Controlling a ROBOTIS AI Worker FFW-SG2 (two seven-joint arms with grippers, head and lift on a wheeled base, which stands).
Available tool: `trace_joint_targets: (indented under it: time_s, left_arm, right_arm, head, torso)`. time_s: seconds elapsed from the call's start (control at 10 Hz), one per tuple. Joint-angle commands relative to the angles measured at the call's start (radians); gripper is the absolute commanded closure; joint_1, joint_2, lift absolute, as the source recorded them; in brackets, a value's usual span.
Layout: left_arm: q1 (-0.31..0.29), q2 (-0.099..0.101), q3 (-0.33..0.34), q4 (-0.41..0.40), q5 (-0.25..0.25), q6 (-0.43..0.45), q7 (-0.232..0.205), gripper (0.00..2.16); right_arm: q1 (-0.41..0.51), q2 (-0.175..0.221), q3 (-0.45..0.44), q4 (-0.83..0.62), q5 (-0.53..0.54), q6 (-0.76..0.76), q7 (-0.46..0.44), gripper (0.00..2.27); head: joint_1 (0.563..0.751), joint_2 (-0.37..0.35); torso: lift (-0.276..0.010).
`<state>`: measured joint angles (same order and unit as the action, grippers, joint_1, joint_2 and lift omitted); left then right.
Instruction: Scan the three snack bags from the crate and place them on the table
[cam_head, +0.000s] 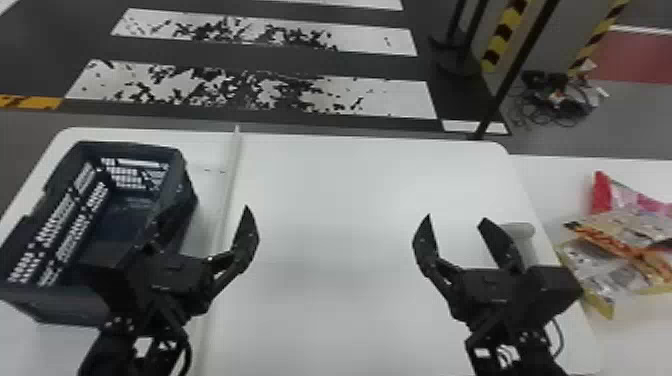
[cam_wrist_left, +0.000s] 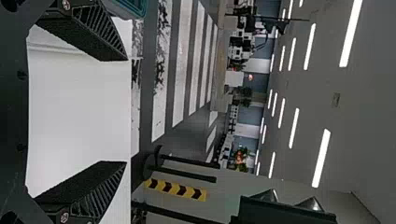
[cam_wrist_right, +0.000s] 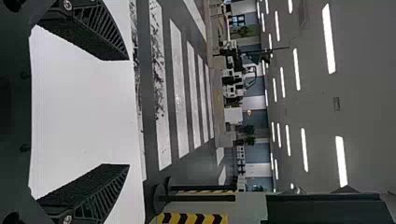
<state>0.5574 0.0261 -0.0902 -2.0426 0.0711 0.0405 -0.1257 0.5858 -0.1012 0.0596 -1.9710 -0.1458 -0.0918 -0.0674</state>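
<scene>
Nearest, L gripper (cam_head: 214, 209) hangs over the L part of the white bench (cam_head: 325, 300), fingers set wide; bench surface shows btwn them in its wrist view. Its arm comes in from the bottom edge of the head view & hides the crate's R near side. R gripper (cam_head: 456, 217) is nr the bench's R edge, also wide, w/ white surface showing btwn its fingers too.

Just behind R gripper, nr the same edge, a pale rounded obj. (cam_head: 523, 232), partly hidden; can't tell what.

Past that R edge is a white side table (cam_head: 635, 335) w/ the snack bags in an overlapping pile: silvery bag w/ yellow edging (cam_head: 595, 265) nearest, beige-&-orange bag (cam_head: 607, 225) partly over it, red-&-pink bag (cam_head: 630, 197) at the far end.

Dk blue crate (cam_head: 125, 145) sits along the bench's L edge, reaching twd the far L corner, slotted walls upright. A thin pale strip (cam_head: 231, 175) runs near-to-far on the bench, R of the crate.

Beyond the bench's far edge: dk floor w/ worn white stripes (cam_head: 280, 92); to the R, blk posts (cam_head: 505, 82), yel/blk marked strips (cam_head: 505, 30) & a cable heap (cam_head: 555, 97). Farthest, ceiling lights (cam_wrist_left: 321, 158) in both wrist views.
</scene>
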Motion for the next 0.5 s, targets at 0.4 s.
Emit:
trace_joint_targets:
  time_s: [0.4]
  left_arm:
    - [-0.001,-0.002,0.009,0.001,-0.007,0.008,0.0,0.08]
  right_arm:
    - [-0.012,0.0,0.005,0.018,0.0,-0.001,0.0,0.07]
  head:
    - [0.695,-0.09]
  torso:
    - [-0.062]
